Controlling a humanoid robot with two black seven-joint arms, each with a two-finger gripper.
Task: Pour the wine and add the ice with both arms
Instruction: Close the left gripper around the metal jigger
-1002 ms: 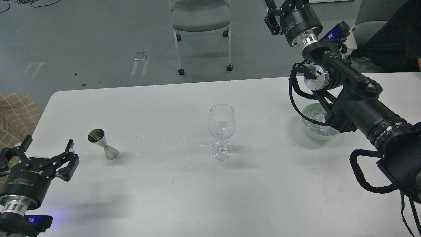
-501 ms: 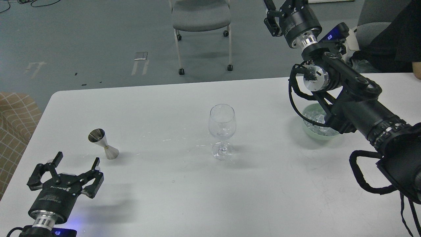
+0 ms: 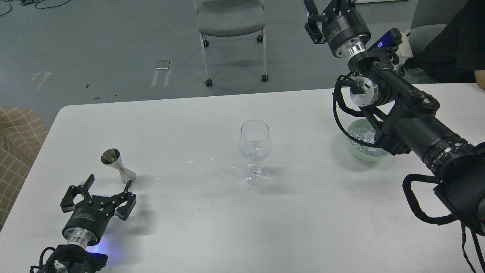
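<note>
An empty clear wine glass (image 3: 255, 149) stands upright mid-table. A steel jigger (image 3: 118, 165) stands at the left. A pale green bowl (image 3: 354, 148) at the right holds clear ice cubes (image 3: 359, 134), partly hidden behind my right arm. My left gripper (image 3: 110, 181) is open and empty, low over the table just in front of the jigger, apart from it. My right arm reaches up past the far table edge; its gripper (image 3: 316, 17) is at the top edge, with fingertips out of view. No wine bottle is in view.
The white table (image 3: 212, 227) has a rounded far left corner. A grey wheeled chair (image 3: 231, 19) stands beyond the far edge. A person in black (image 3: 454, 45) sits at the far right. A checked brown seat (image 3: 15, 136) is off the left edge.
My left gripper has moved right and forward over the table, toward the jigger, staying open. My right arm has barely shifted.
</note>
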